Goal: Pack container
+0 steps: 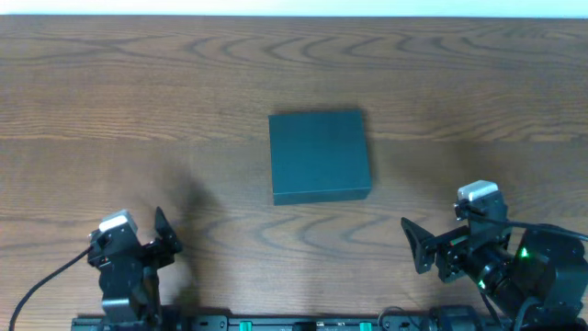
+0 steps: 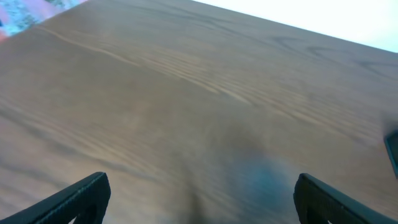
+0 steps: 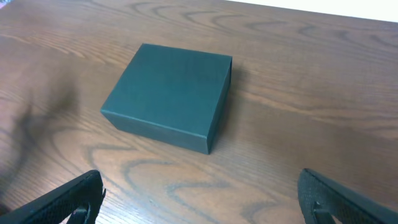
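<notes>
Container seemingly closed; left gripper, right gripper spread wide, empty

Overhead: fixed, looks straight down on table, container mid-frame, fairly far.
Right wrist: low, near-right of container, faces it obliquely, close; shares it with overhead.
Left wrist: low, left of container, faces across bare wood.

a: what's the surface here?
b: a wooden table, brown, with bold wavy grain running along its length.
a: anything past it?
b: a white strip along the far edge; can't tell what it is. in the left wrist view, a blurred pink patterned patch sits in the top left corner, beyond the table's edge.
</notes>
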You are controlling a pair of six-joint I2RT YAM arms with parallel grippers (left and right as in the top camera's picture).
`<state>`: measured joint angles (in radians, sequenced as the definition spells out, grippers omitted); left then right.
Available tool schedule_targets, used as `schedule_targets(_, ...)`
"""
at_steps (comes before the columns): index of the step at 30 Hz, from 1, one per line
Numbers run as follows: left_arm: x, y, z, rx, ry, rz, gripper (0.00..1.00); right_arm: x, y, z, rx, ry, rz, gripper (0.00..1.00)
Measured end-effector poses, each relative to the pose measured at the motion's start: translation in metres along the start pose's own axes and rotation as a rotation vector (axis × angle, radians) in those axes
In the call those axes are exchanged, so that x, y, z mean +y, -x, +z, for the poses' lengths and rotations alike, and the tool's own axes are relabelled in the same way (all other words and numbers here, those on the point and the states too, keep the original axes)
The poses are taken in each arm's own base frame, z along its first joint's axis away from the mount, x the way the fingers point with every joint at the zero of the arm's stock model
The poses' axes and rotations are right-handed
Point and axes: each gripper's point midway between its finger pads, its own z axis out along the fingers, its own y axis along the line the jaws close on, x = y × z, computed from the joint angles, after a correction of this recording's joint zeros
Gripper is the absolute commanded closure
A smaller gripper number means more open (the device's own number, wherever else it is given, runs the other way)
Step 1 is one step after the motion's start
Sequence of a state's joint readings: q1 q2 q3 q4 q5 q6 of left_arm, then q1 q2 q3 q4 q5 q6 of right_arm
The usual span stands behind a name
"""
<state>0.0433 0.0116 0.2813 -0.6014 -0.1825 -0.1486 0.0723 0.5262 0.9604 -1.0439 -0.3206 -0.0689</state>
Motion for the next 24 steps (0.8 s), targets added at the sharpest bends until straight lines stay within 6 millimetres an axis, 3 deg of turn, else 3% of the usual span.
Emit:
schedule_targets(9, -0.017, -0.016, 0.025, -0.027, -0.087, -0.009, 0.04, 0.0, 0.0, 0.0, 0.0, 0.0, 0.0, 0.01)
schedule_targets(24, -0.025, -0.012, 0.025, -0.045, -0.133, -0.001, 0.05, 0.0, 0.0, 0.0, 0.001, 0.0, 0.0, 0.01)
